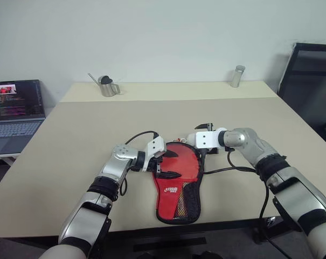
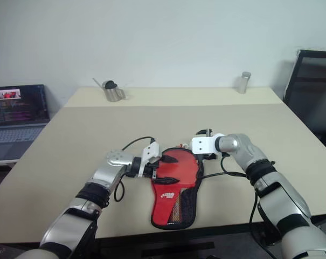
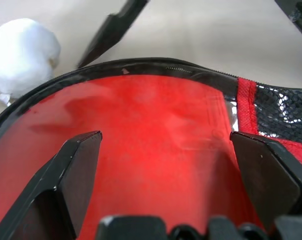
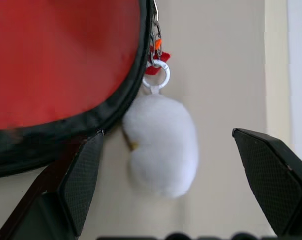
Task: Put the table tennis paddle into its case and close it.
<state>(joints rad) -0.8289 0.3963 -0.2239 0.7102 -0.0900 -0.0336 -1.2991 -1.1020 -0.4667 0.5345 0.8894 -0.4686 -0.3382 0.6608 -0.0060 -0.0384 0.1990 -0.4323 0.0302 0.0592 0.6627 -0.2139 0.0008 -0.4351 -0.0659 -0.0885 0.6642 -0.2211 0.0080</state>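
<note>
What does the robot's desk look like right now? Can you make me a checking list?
Surface: beige table, bare across most of its top.
Job's things: red case lies flat near the front edge, mesh showing along one side; white pompom hangs by a ring at its zip rim. Paddle: cannot tell if it is inside.
Clutter: small metal watering can and metal cylinder at the far edge.
Grippers: left pincer open over the case's round end; right pincer open beside the pompom.
Cables: black cable trails on the table beside the case.
Surroundings: laptop left, black chair right, pale wall.
</note>
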